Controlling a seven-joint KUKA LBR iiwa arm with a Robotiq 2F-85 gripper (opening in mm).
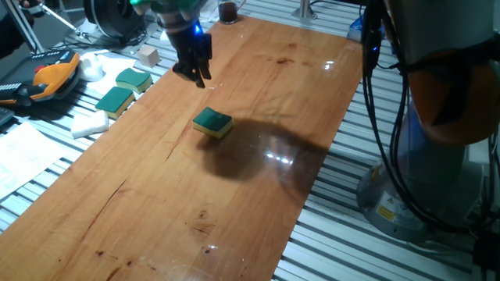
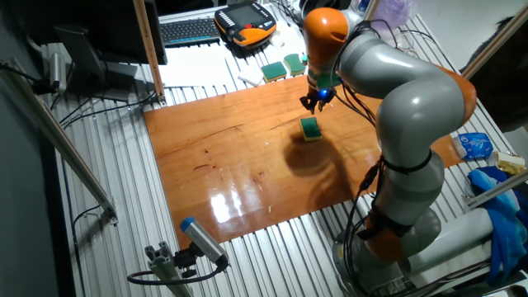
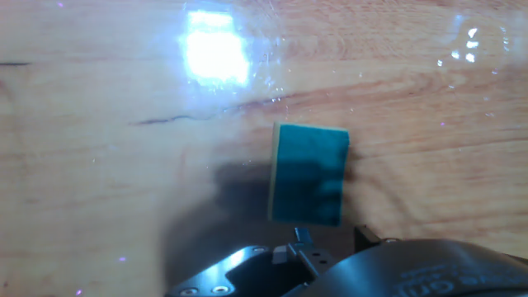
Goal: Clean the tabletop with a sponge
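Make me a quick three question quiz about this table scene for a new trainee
1. True or false: the gripper holds the sponge.
2. The sponge lies on: A) the tabletop B) the aluminium slats C) the white foam block.
3. Which side of the sponge faces up?

Key:
1. False; it hangs above the board, apart from the sponge.
2. A.
3. The dark green scouring side, yellow foam below.

In the hand view, the gripper's (image 1: 201,74) fingertips are lying out of frame; the sponge's (image 3: 309,173) near edge is in plain view just above the housing.
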